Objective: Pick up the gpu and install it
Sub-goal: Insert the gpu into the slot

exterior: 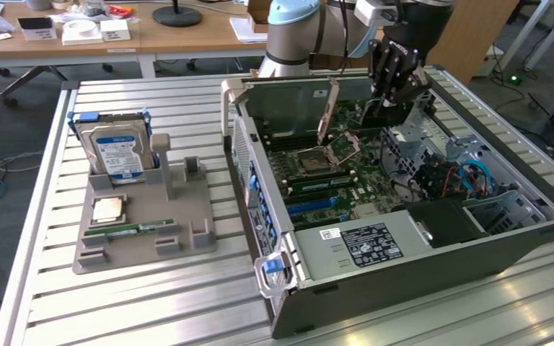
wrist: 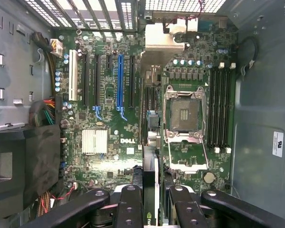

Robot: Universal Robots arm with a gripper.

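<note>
Gripper (wrist: 154,190) clamped on gpu (wrist: 150,164), seen edge-on; its far end blurs against the motherboard (wrist: 133,159).

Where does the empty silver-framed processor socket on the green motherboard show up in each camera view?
Exterior view: silver-framed processor socket sits mid-board inside the open grey case.
Wrist view: it lies beside the black memory slots.
Shared landmark: the long blue expansion slot.

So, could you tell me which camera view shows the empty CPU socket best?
The wrist view: it looks straight down on the CPU socket, with its open frame and bare contacts plain. The exterior view shows the socket at a slant, inside the computer case.
</note>
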